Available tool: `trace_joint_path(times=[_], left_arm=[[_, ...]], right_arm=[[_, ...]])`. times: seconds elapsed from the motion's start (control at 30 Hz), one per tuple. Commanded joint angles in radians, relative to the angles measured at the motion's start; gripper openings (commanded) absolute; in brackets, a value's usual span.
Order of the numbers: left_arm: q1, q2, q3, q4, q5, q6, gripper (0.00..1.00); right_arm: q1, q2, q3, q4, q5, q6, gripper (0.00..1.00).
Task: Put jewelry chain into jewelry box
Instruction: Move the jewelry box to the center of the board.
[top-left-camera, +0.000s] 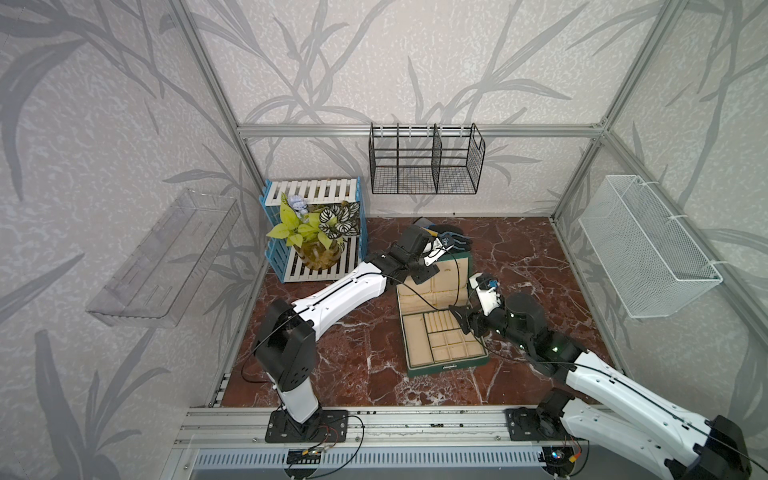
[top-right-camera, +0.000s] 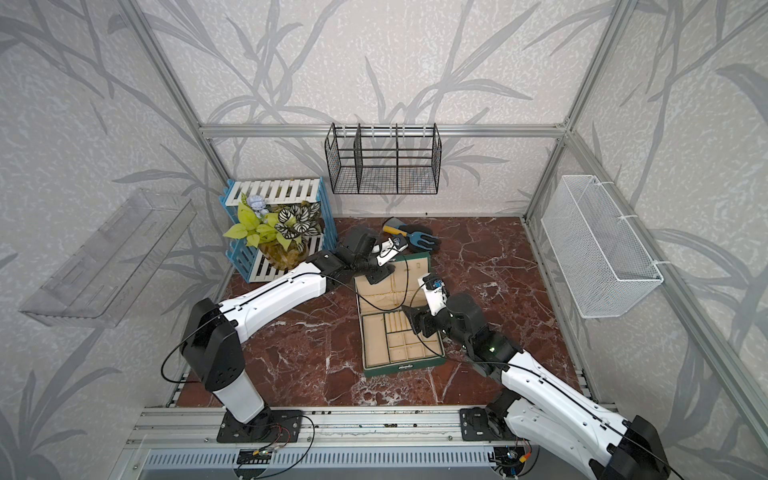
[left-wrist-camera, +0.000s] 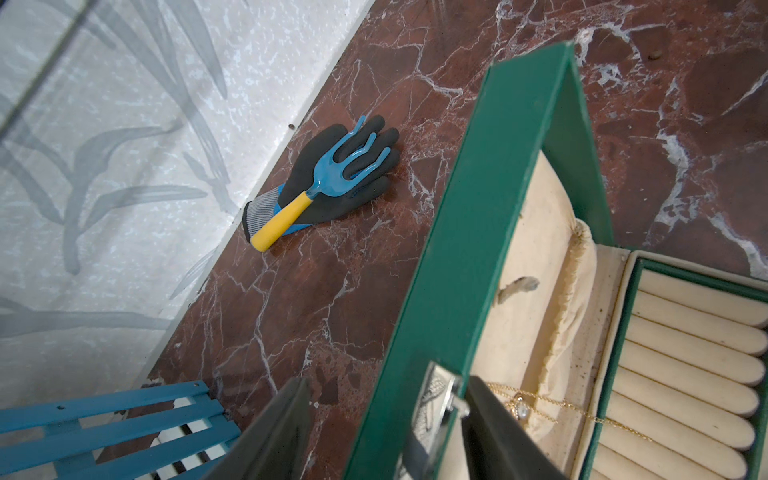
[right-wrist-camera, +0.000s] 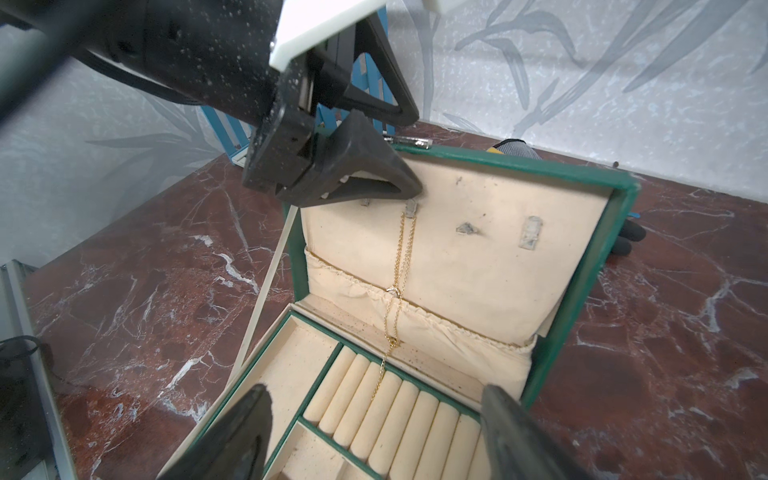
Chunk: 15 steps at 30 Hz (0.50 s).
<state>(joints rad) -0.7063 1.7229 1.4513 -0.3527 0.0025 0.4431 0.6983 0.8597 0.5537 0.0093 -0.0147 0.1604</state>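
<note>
In jewelry box (right-wrist-camera: 540, 166), thin gold jewelry chain (right-wrist-camera: 393, 292)

Both arms wore glossy white shells on their long links, with matte black housings at every joint. Along the left arm (top-left-camera: 353, 299) a thin black cable (top-left-camera: 332, 294) ran in a groove, and small dark screw heads dotted the white. The right arm (top-left-camera: 623, 390) showed a green light (top-left-camera: 555, 348) on its black elbow. The left gripper (right-wrist-camera: 417, 149) had hollow, triangular black fingers, speckled with pale dust.
</note>
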Motion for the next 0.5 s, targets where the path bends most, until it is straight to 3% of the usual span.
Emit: trace_joint_path(times=[0.0, 0.13, 0.47], left_arm=[[-0.002, -0.034, 0.016, -0.023, 0.004, 0.0, 0.75], [-0.002, -0.016, 0.032, -0.046, 0.047, 0.013, 0.85], [-0.001, -0.003, 0.07, -0.019, 0.03, -0.003, 0.87]], right_arm=[[0.0, 0.008, -0.011, 0.005, 0.004, 0.014, 0.82], [0.001, 0.03, -0.01, 0.019, -0.003, 0.013, 0.82], [0.0, 0.033, -0.014, 0.024, -0.008, 0.014, 0.82]])
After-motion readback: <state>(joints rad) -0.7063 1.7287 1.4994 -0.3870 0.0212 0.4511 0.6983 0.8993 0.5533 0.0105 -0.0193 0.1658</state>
